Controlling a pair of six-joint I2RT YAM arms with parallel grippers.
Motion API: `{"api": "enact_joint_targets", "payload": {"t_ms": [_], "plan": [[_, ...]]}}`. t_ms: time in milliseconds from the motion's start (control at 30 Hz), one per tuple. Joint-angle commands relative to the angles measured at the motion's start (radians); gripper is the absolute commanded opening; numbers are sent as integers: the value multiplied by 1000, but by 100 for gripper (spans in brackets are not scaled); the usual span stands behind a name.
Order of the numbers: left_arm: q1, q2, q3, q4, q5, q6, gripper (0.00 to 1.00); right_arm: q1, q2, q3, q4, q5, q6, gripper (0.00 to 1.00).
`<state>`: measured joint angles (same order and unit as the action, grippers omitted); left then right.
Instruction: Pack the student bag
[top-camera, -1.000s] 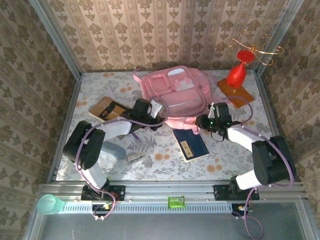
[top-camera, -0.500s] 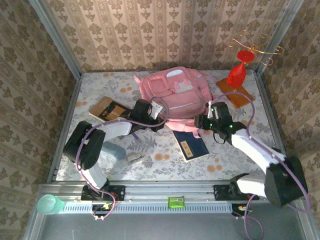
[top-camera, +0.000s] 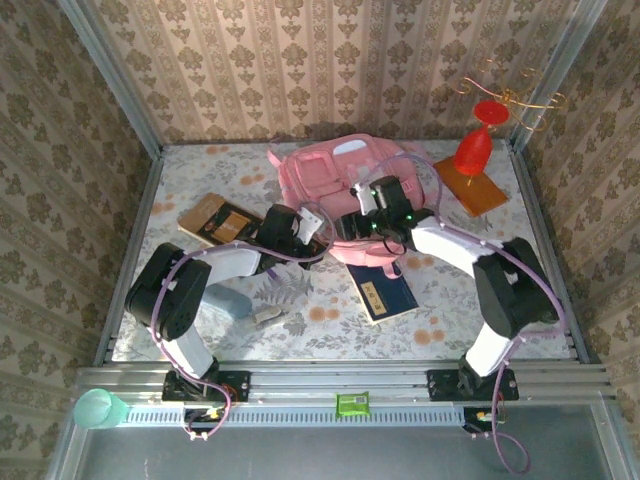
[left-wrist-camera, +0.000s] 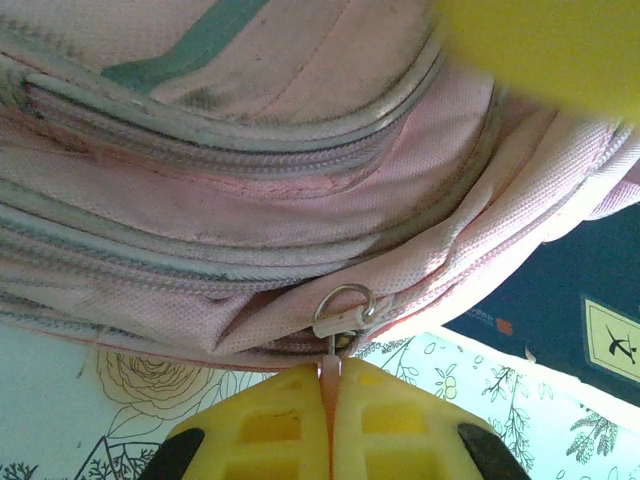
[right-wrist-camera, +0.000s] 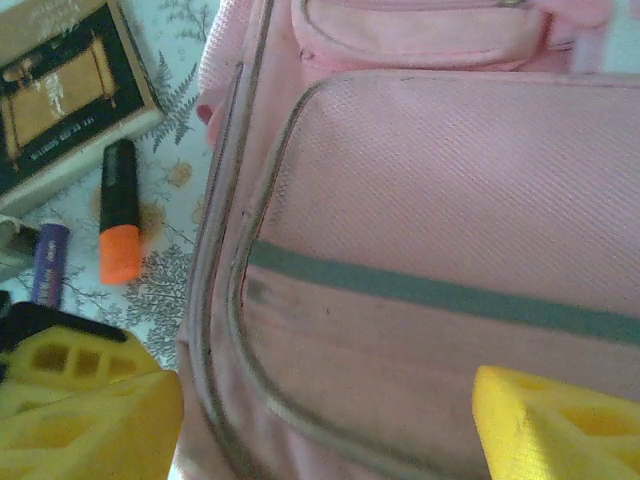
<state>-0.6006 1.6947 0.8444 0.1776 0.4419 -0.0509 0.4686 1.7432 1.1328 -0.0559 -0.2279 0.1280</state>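
Two grippers work at the student bag (top-camera: 340, 170), which lies flat at the far middle of the table (top-camera: 450, 300), its long axis seeming to run left to right. The left gripper (left-wrist-camera: 331, 405) is clamped on the pink zip pull (left-wrist-camera: 330, 368), just below its metal ring (left-wrist-camera: 346, 303), at the bag's near rim. The bag lies straight ahead of these fingers, on their far side, and the zip track curves away left and right along that rim. By my judgement the left arm is the one placed to draw the zip, and the pull must follow the track sideways rather than lift off it. The right gripper (right-wrist-camera: 320, 400) hangs over the bag's front panel, fingers spread wide and grasping nothing; whether they press the fabric I cannot tell. Which pocket this zip serves, and how far it is open, is hard to make out. A blue book (top-camera: 382, 288) lies just near of the bag, a brown book (top-camera: 213, 218) to its left, an orange-tipped marker (right-wrist-camera: 120, 225) beside that
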Motion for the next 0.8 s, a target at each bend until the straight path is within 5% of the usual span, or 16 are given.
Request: {"api": "enact_joint_targets", "payload": {"t_ms": [0, 400, 633, 767], "plan": [[3, -18, -11, 29, 20, 19, 0, 12, 75, 85, -11, -48, -89, 77], [14, -14, -36, 85, 51, -17, 0, 46, 207, 110, -22, 93, -144, 73], [19, -12, -47, 75, 37, -21, 0, 51, 205, 141, -21, 244, -128, 23], [22, -9, -44, 46, 15, -11, 0, 53, 169, 168, -38, 253, -126, 7]]}}
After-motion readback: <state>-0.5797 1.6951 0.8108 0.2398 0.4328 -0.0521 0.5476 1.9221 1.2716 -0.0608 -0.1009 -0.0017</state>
